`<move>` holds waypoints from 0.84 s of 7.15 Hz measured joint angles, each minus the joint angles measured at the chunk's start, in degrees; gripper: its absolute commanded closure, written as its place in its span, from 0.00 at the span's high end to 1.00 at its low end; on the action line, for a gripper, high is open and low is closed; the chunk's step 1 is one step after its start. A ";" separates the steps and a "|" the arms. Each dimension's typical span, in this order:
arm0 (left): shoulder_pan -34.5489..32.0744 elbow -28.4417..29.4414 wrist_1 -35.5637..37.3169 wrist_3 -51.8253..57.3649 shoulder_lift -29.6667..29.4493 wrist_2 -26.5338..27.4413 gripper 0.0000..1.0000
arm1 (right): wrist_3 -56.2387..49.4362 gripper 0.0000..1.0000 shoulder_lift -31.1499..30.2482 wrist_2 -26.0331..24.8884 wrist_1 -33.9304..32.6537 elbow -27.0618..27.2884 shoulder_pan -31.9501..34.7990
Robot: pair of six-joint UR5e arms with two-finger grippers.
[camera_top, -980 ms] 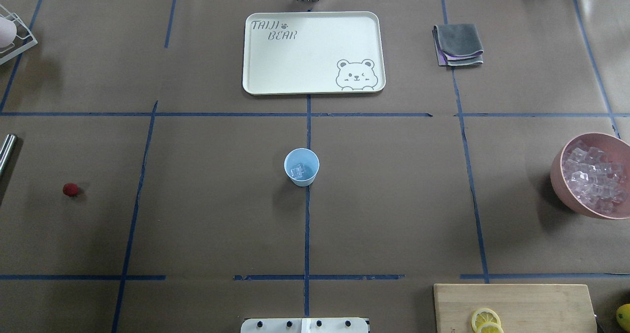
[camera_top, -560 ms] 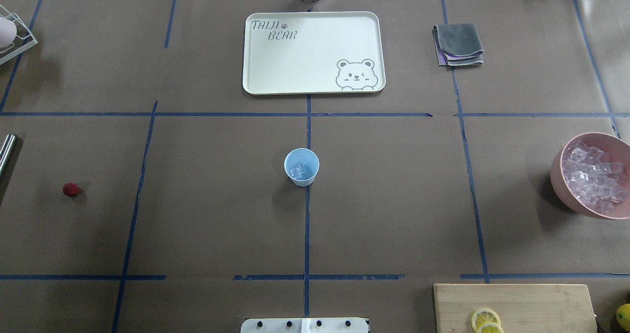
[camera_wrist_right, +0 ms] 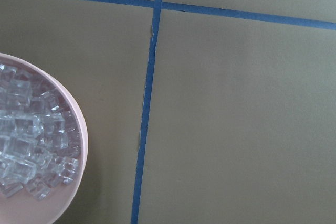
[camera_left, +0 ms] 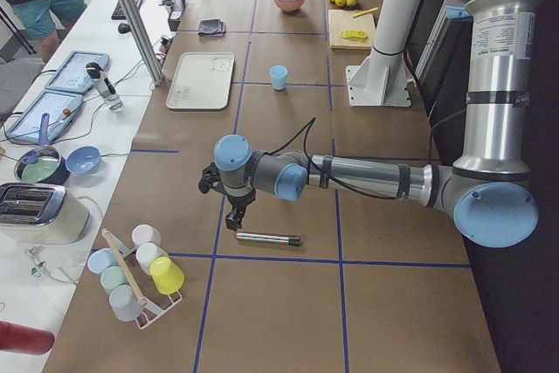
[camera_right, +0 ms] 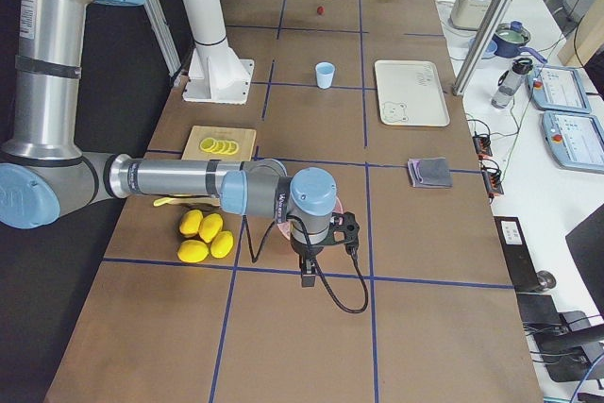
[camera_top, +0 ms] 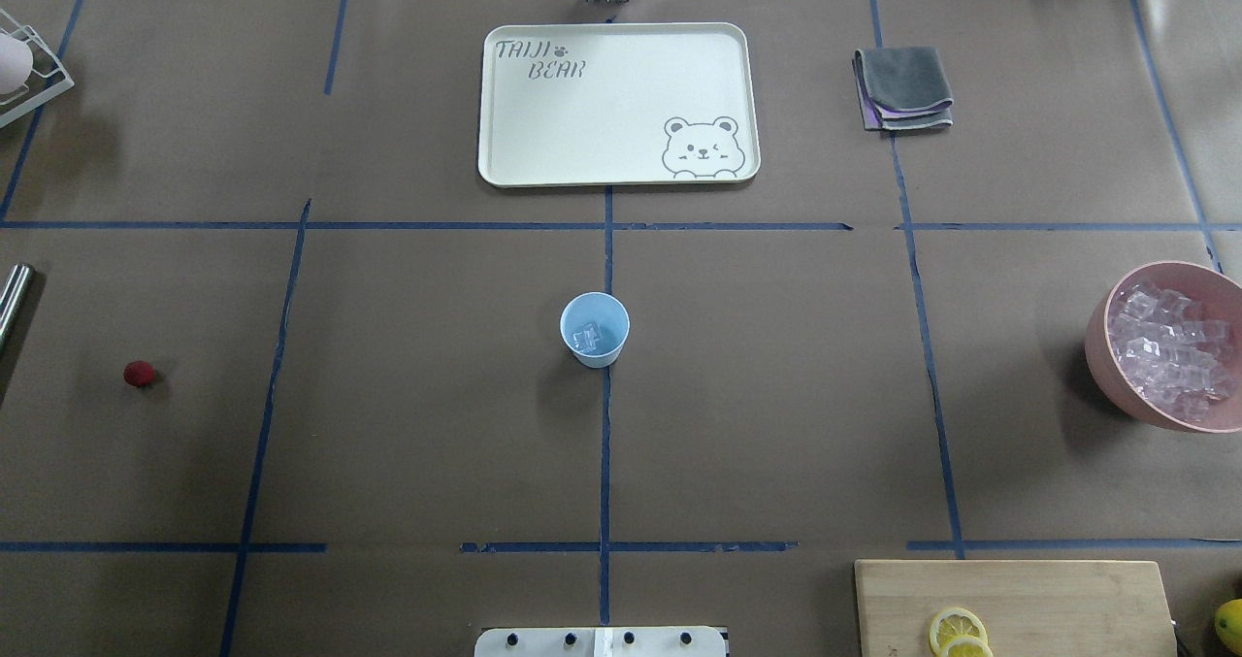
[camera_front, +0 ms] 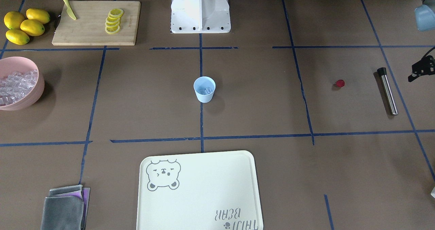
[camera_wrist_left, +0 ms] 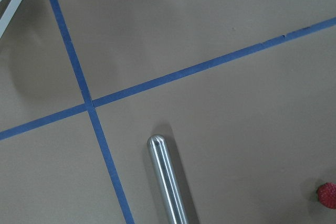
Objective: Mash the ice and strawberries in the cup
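your cup mid-table, ice inside | strawberry on the table well left, near the rod | left claw above rod, right claw beside bowl, both spread wide

The cup is a small pale-blue plastic tumbler, tapered toward its base, standing upright and open-mouthed at the middle of the brown surface. A few clear cubes of ice lie at its bottom, well below the rim. Many more of the same glassy, whitish cubes are heaped in a pink bowl far off at the robot's right edge. The strawberry, one tiny round bright-red piece, lies alone on the surface, well apart from the cup, toward the robot's left
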 measured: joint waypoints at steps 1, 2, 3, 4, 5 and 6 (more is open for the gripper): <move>0.23 0.47 -0.07 -0.64 0.04 0.12 1.00 | 0.12 1.00 -0.03 0.00 -0.03 0.02 0.03; 0.80 1.21 -0.37 -2.45 0.06 0.34 1.00 | 0.22 1.00 -0.09 0.03 -0.05 0.04 0.03; 1.91 1.86 -0.94 -5.08 0.08 0.51 1.00 | 0.26 1.00 -0.12 0.04 -0.04 0.07 0.02; 3.36 2.50 -1.65 -7.54 0.11 0.70 1.00 | 0.31 1.00 -0.14 0.05 0.00 0.11 -0.02; 4.88 3.39 -3.28 -9.93 0.12 1.51 1.00 | 0.35 1.00 -0.15 0.05 0.00 0.11 -0.04; 6.20 4.76 -6.47 -12.56 0.10 2.66 1.00 | 0.37 1.00 -0.15 0.05 -0.03 0.09 -0.04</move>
